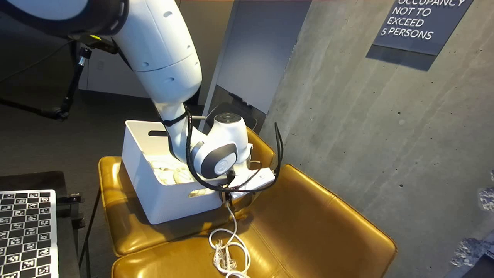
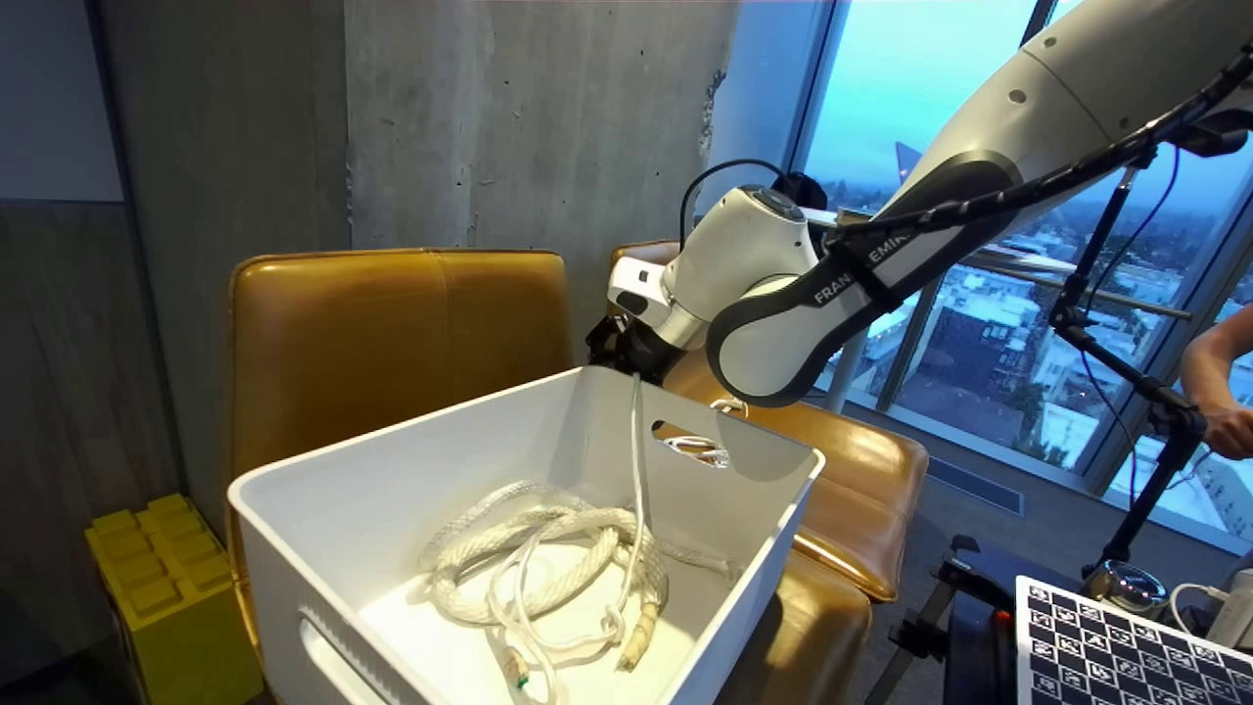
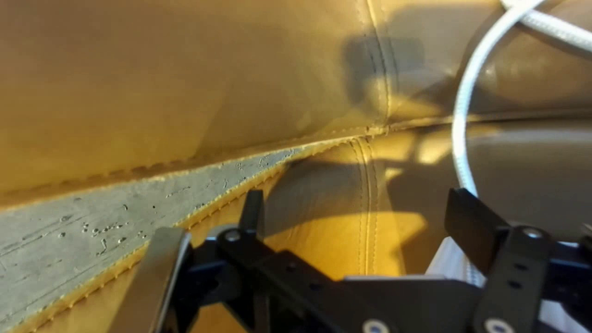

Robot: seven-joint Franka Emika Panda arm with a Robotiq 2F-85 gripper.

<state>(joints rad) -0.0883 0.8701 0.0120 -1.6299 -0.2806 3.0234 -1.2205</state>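
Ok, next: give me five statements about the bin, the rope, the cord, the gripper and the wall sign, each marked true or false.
1. The white bin stands on a tan chair. True.
2. The jaws are clamped on the bin. False: in the wrist view the gripper stands open.
3. Thick rope lies coiled inside the bin. True.
4. The posted limit is eight persons. False: the wall sign says five.
5. White cord lies looped on a second tan chair. True.

Bin [image 2: 440, 470] with rope [image 2: 578, 584].
Cord [image 2: 637, 441] over far side; gripper [image 2: 615, 348] beyond; yellow block [image 2: 186, 607], left; checkered board [image 2: 1126, 641], near right.
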